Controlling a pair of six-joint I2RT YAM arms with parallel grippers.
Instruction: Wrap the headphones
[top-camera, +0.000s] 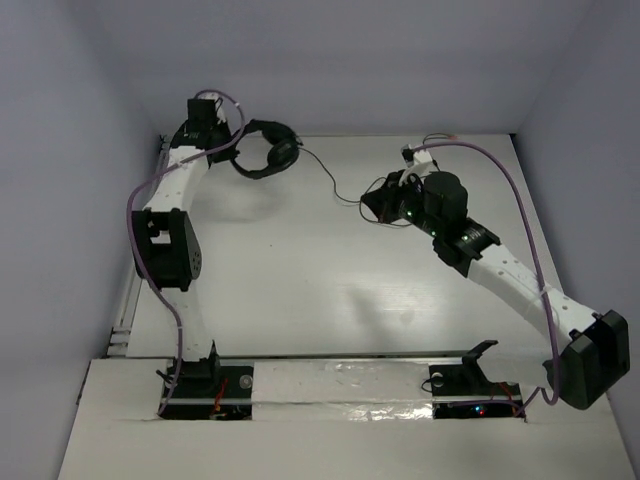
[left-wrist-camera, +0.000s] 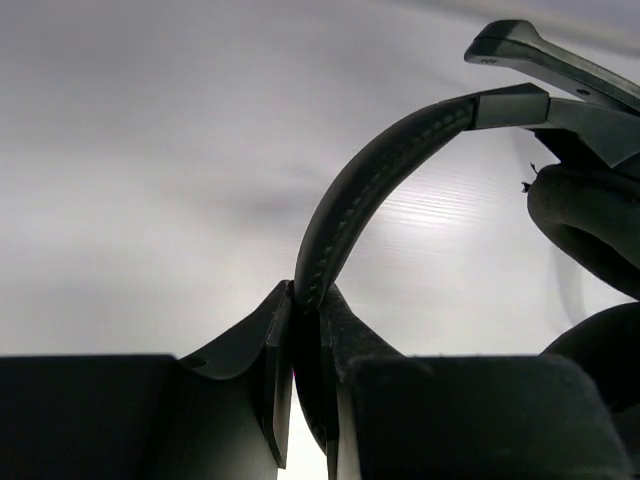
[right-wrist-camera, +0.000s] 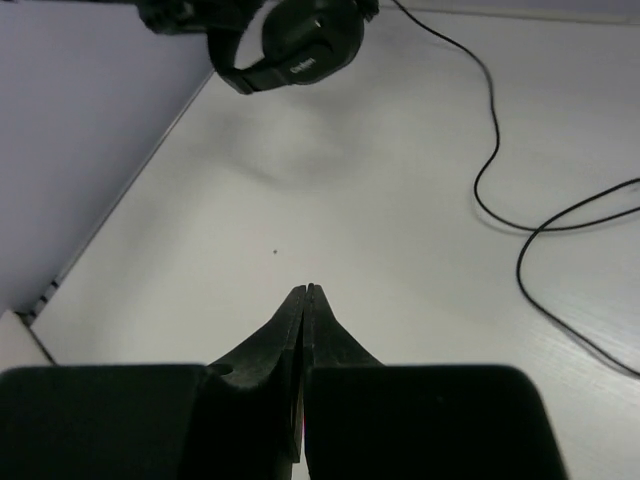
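Observation:
The black headphones (top-camera: 268, 150) hang above the table at the far left. My left gripper (left-wrist-camera: 307, 292) is shut on their headband (left-wrist-camera: 370, 185), the band pinched between the jaws; an ear cup (left-wrist-camera: 590, 225) shows at the right of that view. In the top view the left gripper (top-camera: 222, 135) is beside the headband. The thin black cable (top-camera: 335, 185) trails right across the table toward my right gripper (top-camera: 385, 200). In the right wrist view the right gripper (right-wrist-camera: 307, 290) is shut with nothing between the jaws, above the table; the cable (right-wrist-camera: 495, 150) loops to its right and the headphones (right-wrist-camera: 295, 45) lie ahead.
A purple robot cable (top-camera: 520, 200) runs along the right arm and another (top-camera: 150, 185) along the left. The left wall (right-wrist-camera: 80, 130) stands close to the headphones. The table's near edge (top-camera: 340, 360) carries both arm bases.

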